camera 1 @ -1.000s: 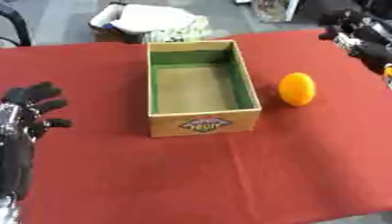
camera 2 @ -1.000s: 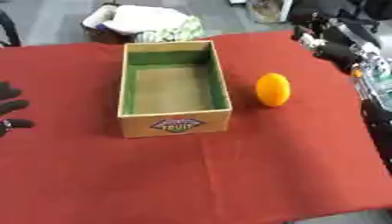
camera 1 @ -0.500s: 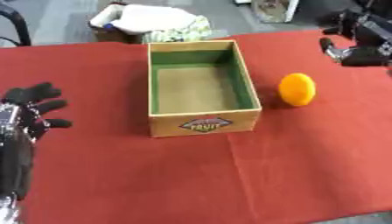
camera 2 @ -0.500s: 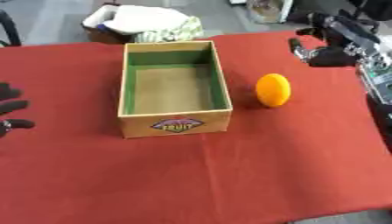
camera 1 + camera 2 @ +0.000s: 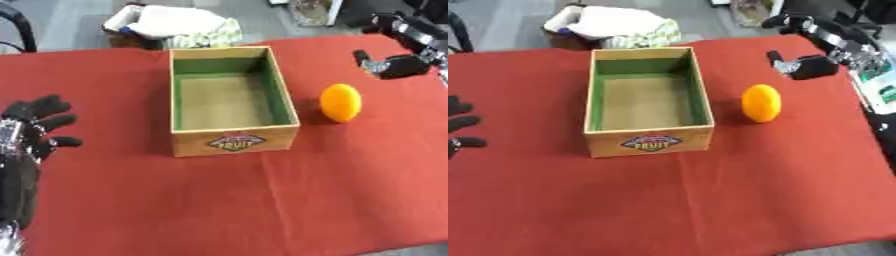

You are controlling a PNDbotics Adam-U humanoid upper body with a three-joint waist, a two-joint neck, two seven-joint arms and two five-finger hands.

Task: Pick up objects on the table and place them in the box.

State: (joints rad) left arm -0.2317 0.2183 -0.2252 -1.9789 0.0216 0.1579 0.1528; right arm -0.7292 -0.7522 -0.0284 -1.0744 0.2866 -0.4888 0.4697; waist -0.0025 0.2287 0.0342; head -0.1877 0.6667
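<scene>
Orange (image 5: pixel 340 102): smooth, rounded, lies on the red cloth surface (image 5: pixel 219 200) just right of the open, empty cardboard box (image 5: pixel 229 100). Likely light, rigid, prone to rolling; grasp across its middle. Right hand (image 5: pixel 802 66) hovers beyond it, fingers open, holding nothing. Left hand (image 5: pixel 31 130) idle, fingers spread.

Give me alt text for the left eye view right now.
An orange fruit lies on the red table just right of an empty open box. The right hand hangs beyond the fruit, not touching it; the left hand rests open at the left edge.
</scene>
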